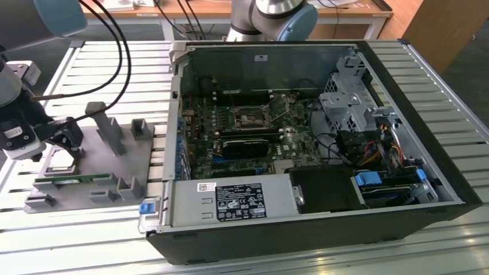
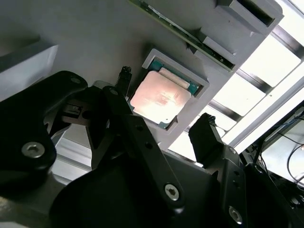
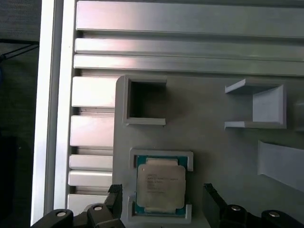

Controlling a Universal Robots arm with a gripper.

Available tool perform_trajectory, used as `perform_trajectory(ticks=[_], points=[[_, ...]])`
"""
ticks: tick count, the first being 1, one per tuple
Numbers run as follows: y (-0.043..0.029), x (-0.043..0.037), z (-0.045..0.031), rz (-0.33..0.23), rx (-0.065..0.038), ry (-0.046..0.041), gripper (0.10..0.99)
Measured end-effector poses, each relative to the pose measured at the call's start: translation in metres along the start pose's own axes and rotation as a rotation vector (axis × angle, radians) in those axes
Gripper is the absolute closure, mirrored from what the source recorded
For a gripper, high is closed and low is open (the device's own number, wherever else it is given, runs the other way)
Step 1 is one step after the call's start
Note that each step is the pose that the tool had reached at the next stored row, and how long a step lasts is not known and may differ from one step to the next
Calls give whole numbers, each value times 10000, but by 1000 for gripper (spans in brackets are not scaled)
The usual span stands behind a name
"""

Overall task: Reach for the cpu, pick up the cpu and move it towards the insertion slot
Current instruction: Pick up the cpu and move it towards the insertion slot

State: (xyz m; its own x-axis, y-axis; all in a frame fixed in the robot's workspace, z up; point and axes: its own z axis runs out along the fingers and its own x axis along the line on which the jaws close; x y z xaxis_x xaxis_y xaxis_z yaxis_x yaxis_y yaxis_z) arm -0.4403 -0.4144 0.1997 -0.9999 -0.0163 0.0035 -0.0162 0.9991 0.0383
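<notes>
The cpu (image 3: 160, 184) is a flat square chip with a shiny metal top. It lies in a shallow grey holder on the fixture plate (image 1: 114, 166), and it also shows in the second wrist view as the cpu (image 2: 160, 97). My gripper (image 3: 161, 192) hangs just over it, open, with one black finger (image 3: 211, 199) on each side and a gap to the chip. In the exterior view the gripper (image 1: 67, 143) is at the left, above the plate. The insertion slot (image 1: 248, 117) is a silver-framed square socket on the motherboard inside the open computer case.
A green memory stick (image 1: 73, 179) lies on the plate beside the cpu holder, among upright grey holders (image 1: 107, 132). The silver-grey case wall (image 1: 172, 114) stands between the plate and the motherboard. A black block (image 1: 244, 148) sits below the socket. Cables (image 1: 114, 51) hang over the slatted table.
</notes>
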Motion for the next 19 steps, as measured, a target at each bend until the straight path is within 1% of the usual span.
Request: perform_trajectory(ticks=[4,8,19], points=[[2,2,43,1,-1,-2,322],[15,1,73,1,0,-2,322],[20,1,163,0,0,-1,322]])
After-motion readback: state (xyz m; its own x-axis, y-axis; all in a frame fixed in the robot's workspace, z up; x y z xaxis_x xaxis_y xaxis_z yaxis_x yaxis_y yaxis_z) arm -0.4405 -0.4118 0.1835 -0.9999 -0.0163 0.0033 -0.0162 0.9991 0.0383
